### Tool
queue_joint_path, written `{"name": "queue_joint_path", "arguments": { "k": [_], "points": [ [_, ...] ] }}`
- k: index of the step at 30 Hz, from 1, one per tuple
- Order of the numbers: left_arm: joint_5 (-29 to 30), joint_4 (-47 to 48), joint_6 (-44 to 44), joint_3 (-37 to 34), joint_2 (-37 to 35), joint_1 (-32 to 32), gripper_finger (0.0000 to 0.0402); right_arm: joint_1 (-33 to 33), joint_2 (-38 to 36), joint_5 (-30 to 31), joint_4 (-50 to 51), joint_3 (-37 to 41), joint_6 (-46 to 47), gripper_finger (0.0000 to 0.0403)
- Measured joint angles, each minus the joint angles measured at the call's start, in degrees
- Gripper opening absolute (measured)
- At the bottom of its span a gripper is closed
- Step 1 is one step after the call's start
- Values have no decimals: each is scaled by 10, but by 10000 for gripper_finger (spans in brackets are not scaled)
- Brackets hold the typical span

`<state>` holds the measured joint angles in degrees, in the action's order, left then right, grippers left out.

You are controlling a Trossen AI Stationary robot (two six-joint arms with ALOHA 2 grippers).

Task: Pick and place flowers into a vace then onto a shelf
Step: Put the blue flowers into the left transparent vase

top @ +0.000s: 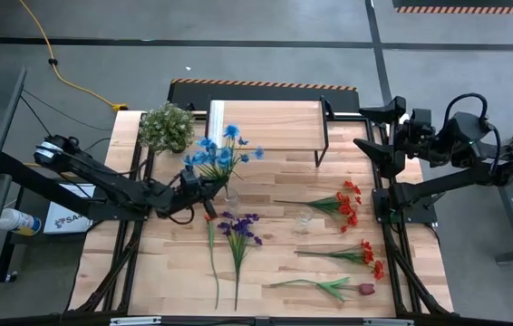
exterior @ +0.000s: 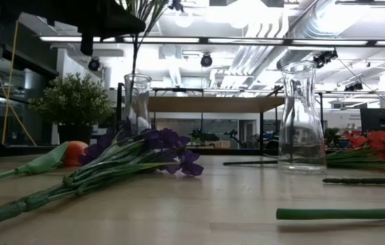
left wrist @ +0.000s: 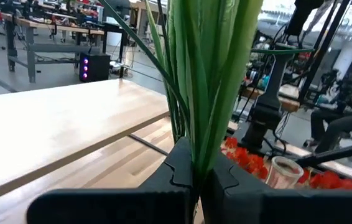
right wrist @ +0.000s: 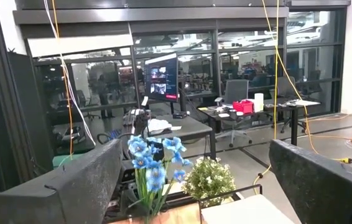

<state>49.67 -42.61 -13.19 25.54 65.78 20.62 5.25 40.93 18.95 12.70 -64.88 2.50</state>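
My left gripper point(top: 209, 188) is shut on a bunch of blue flowers point(top: 221, 154) over a small glass vase point(exterior: 137, 102) near the table's middle. In the low view the stems point(exterior: 136, 61) run down into the vase's neck. A second, empty glass vase point(exterior: 302, 116) stands to the right of the first. Purple flowers point(top: 239, 231), an orange-bloomed stem point(top: 211, 249) and red flowers point(top: 345, 205) lie flat on the table. The shelf point(top: 266, 125) stands at the far middle. My right gripper point(top: 367, 132) hangs open, high at the far right. My left gripper pinches the bunch's green stems and leaves point(left wrist: 196, 155) between its two fingers point(left wrist: 170, 180), well below the blooms. The fingers come level from the table's left and lie across the stems. The bunch stands upright, its lower end inside the vase's neck.
A bushy pale-green plant point(top: 166, 127) stands at the far left beside the shelf. More red flowers point(top: 365, 255) and a dark red tulip point(top: 340, 288) lie at the near right. Bare wood lies between the purple and the red flowers.
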Motion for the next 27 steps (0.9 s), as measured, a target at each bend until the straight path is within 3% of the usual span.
{"name": "queue_joint_path", "arguments": {
  "k": [9,16,23,27],
  "points": [
    [5,-49,-17,0,55,0,37,0,0,0,-1,0,0,394],
    [13,-46,-36,0,58,0,61,0,0,0,-1,0,0,394],
    [8,-38,-36,0,58,0,46,0,0,0,-1,0,0,394],
    [8,-37,-36,0,58,0,59,0,0,0,-1,0,0,394]
  ]
}}
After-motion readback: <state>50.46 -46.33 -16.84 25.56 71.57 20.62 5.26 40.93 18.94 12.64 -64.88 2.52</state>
